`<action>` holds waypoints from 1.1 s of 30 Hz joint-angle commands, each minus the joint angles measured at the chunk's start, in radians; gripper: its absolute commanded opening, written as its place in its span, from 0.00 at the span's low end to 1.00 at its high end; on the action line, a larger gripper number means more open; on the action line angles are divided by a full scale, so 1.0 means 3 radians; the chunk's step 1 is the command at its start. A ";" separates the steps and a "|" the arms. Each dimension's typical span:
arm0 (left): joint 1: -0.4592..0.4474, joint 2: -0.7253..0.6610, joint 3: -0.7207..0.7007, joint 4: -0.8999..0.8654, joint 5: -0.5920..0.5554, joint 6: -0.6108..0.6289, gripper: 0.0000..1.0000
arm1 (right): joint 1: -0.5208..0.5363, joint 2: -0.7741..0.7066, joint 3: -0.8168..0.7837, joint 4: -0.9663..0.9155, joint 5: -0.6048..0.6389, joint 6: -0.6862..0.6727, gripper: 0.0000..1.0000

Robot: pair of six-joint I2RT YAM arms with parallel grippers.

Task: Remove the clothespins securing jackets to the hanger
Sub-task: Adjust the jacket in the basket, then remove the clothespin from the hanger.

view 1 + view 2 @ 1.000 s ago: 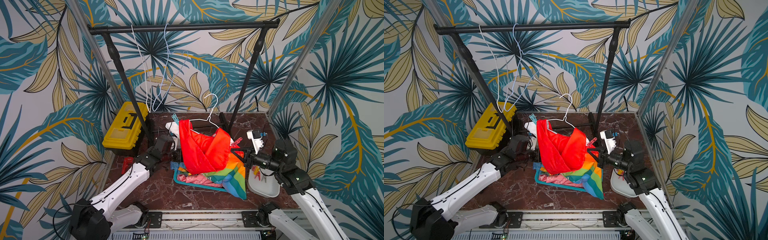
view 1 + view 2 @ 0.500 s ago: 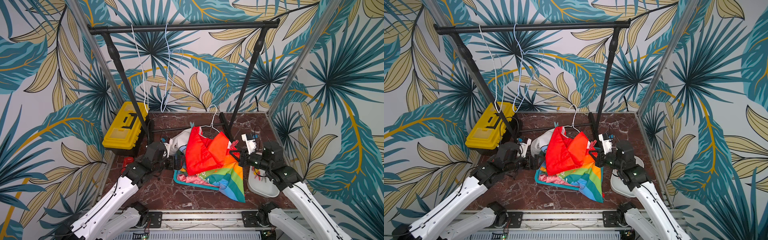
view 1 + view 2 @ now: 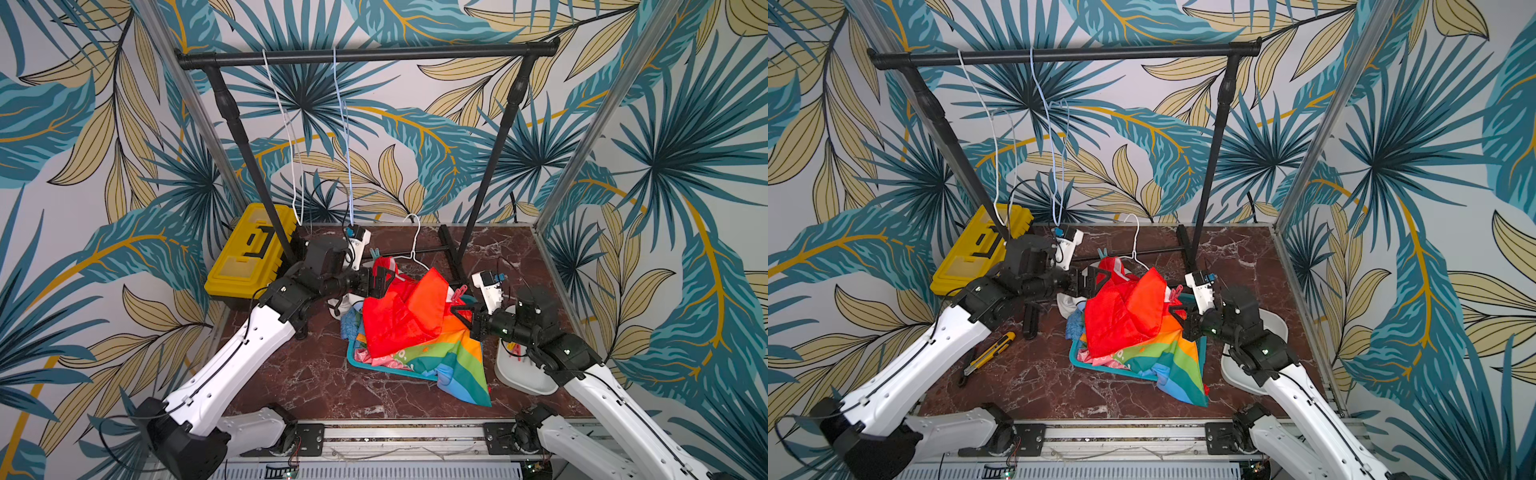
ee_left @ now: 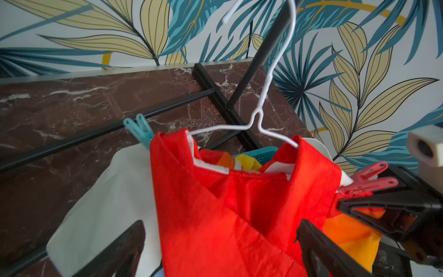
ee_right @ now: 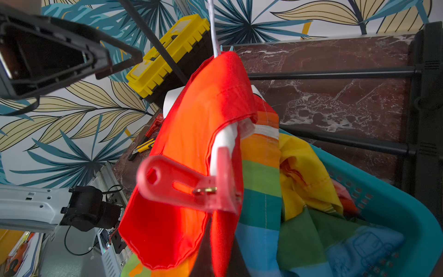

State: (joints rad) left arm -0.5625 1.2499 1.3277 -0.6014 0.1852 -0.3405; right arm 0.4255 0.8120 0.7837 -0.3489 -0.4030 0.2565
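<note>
A rainbow-striped jacket with a red hood (image 3: 399, 316) (image 3: 1125, 311) hangs on a white wire hanger (image 3: 413, 237) (image 4: 261, 110) and droops into a teal basket (image 3: 386, 368). A teal clothespin (image 3: 375, 252) (image 4: 139, 129) grips its left shoulder. A pink clothespin (image 3: 457, 292) (image 5: 187, 187) grips the right shoulder. My left gripper (image 3: 380, 280) (image 4: 220, 239) is open, its fingers either side of the red hood below the teal clothespin. My right gripper (image 3: 459, 311) (image 5: 219, 254) is shut on the jacket's red fabric just under the pink clothespin.
The black rack (image 3: 365, 54) spans the back, with bare hangers on it. A yellow toolbox (image 3: 245, 253) stands at the left and a yellow utility knife (image 3: 990, 353) lies near it. A white dish (image 3: 523, 374) under the right arm holds loose pegs. More cloth fills the basket.
The hanger and jacket have come down from a raised position onto the basket. My left gripper has moved in against the jacket's left shoulder. The right gripper has kept its hold.
</note>
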 commanded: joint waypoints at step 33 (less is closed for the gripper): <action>-0.0046 0.0813 0.0591 0.0471 0.0168 0.0053 0.00 | 0.0211 -0.0255 0.0145 -0.0159 0.0493 0.0022 0.74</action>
State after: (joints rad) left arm -0.5793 1.5475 1.5322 -0.4789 0.2787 -0.3183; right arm 0.4854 0.7837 0.8169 -0.3767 -0.3191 0.2447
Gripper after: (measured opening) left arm 0.068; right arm 0.700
